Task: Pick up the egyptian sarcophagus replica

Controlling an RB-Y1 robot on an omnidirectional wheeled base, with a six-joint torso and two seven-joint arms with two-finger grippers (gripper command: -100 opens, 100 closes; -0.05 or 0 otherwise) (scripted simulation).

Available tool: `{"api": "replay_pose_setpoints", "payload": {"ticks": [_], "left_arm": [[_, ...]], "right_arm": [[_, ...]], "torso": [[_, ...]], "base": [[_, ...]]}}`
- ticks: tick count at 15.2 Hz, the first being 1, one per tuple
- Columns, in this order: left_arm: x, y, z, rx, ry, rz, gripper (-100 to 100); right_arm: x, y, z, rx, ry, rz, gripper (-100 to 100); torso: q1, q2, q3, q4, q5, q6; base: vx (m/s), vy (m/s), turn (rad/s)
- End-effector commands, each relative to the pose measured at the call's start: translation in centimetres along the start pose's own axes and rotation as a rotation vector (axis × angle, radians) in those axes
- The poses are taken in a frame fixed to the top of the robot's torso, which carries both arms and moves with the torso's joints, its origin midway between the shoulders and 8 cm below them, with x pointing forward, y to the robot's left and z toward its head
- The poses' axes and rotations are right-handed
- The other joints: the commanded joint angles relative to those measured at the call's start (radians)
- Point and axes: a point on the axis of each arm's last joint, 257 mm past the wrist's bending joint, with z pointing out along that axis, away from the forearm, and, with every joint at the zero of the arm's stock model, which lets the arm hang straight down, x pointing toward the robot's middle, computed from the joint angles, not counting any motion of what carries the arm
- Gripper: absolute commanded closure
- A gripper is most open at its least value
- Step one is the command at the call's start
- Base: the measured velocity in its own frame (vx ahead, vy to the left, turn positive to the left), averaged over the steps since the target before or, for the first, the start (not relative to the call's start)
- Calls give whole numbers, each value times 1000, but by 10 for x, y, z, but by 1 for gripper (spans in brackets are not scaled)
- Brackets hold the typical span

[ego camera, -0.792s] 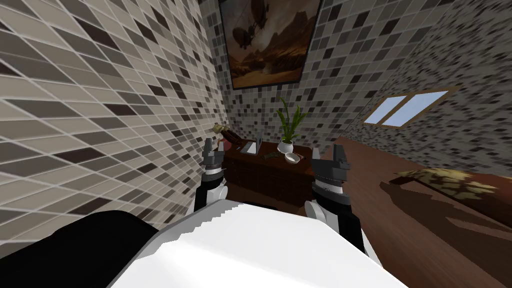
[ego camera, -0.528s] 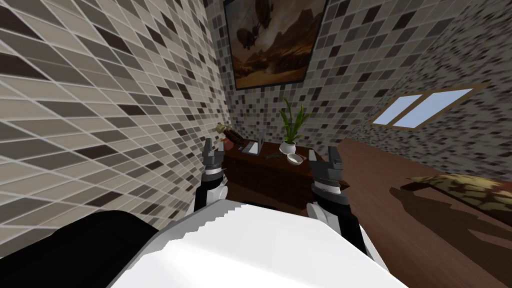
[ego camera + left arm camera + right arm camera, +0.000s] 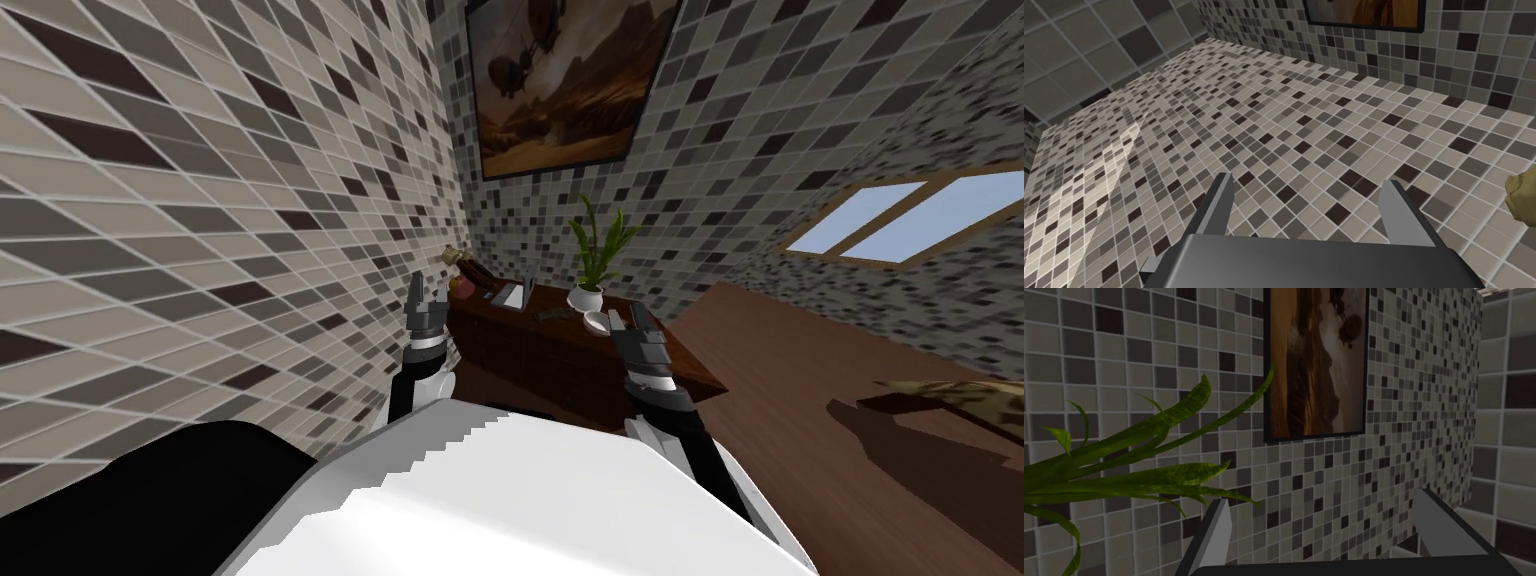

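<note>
Both left gripper (image 3: 427,292) and right gripper (image 3: 626,318) gape empty. Sarcophagus (image 3: 470,268) hugs the desk's (image 3: 530,350) far left corner; reaching in may scrape the wall (image 3: 300,200).

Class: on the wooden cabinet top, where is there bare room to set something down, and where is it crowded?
Bare: the cabinet top's right end, beyond the white bowl. Crowded: the left end by the tiled wall, where the sarcophagus, red-pink object and grey object cluster.
</note>
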Motion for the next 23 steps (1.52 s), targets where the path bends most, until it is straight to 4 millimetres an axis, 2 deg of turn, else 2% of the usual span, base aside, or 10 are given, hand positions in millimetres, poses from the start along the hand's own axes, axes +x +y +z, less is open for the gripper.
{"api": "replay_pose_setpoints", "payload": {"ticks": [1,5,7,8,10,11,14,18,21,23], "left_arm": [[0,0,0,0,0,0,0],[0,0,0,0,0,0,0],[0,0,0,0,0,0,0],[0,0,0,0,0,0,0],[0,0,0,0,0,0,0],[0,0,0,0,0,0,0],[0,0,0,0,0,0,0],[0,0,0,0,0,0,0],[0,0,0,0,0,0,0],[0,0,0,0,0,0,0]], "right_arm": [[4,-9,-5,26,43,-23,-100],[7,-38,-23,104,120,-75,-100],[10,-39,-23,105,153,-88,-100],[8,-54,-34,148,178,-110,-100],[11,-55,-35,148,213,-124,-100],[8,-70,-47,193,235,-146,-100],[11,-71,-47,193,276,-163,-100],[3,-102,-76,286,366,-229,-100],[5,-103,-76,285,412,-248,-100],[-1,-118,-92,333,462,-284,-100]], "torso": [[0,0,0,0,0,0],[0,0,0,0,0,0],[0,0,0,0,0,0],[0,0,0,0,0,0],[0,0,0,0,0,0],[0,0,0,0,0,0],[0,0,0,0,0,1],[0,0,0,0,0,0],[0,0,0,0,0,0],[0,0,0,0,0,0]], "base": [[11,9,143],[13,9,151],[11,6,127],[12,11,197],[13,7,135],[15,11,208],[11,5,80],[11,10,183],[12,5,94],[11,10,205]]}}
